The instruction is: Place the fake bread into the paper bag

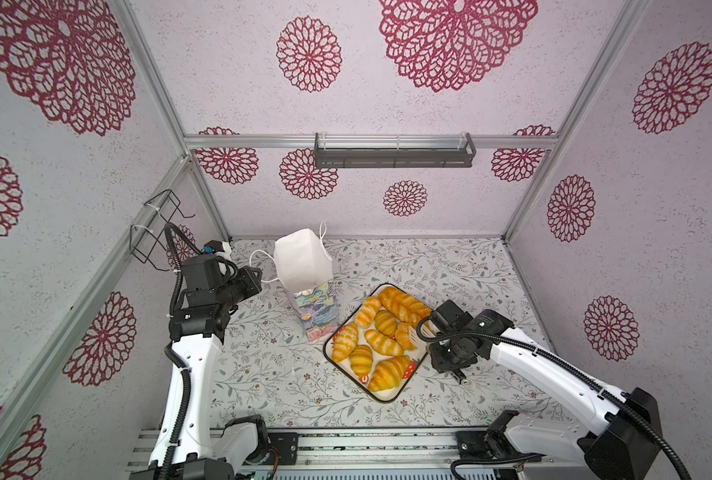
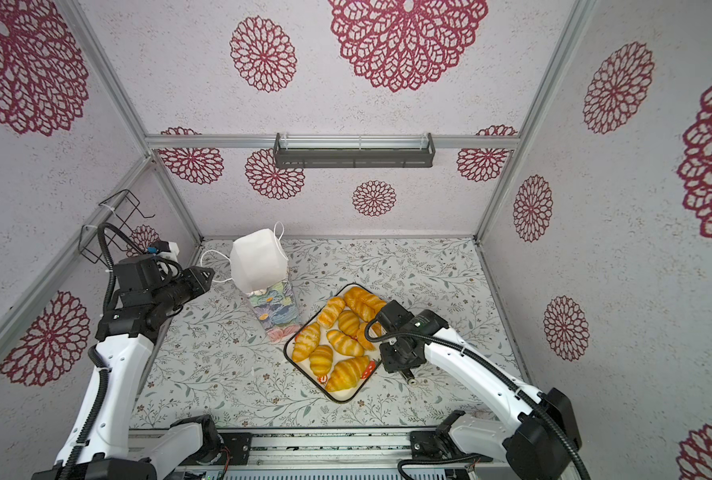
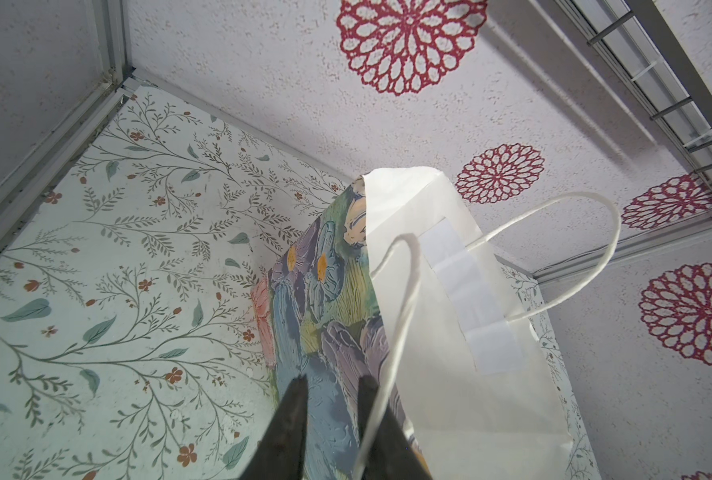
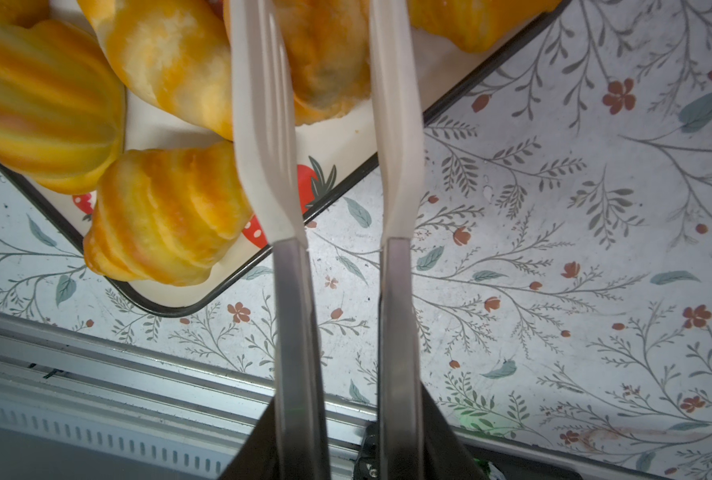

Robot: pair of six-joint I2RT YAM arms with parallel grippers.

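fake bread (image 1: 383, 345) on tray (image 4: 171, 311) | left fingers (image 3: 292, 415) slightly apart, empty | right fingers (image 4: 262, 104) straddling one, hold unclear

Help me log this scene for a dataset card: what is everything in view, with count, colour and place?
fake bread: at least eight, golden-orange with pale stripes, all seen lie on the tray
tray: one, white, strawberry print, black rim, near table's middle
paper bag: one, flower print outside, white inside, standing left of the tray
table: one, pale leaf print
wire basket: one, black, left wall
shelf: one, grey, back wall
left gripper: one, black, jaws apart beside the bag's cord handle
right gripper: one, white-tipped fingers either side of one bread piece; grip unclear
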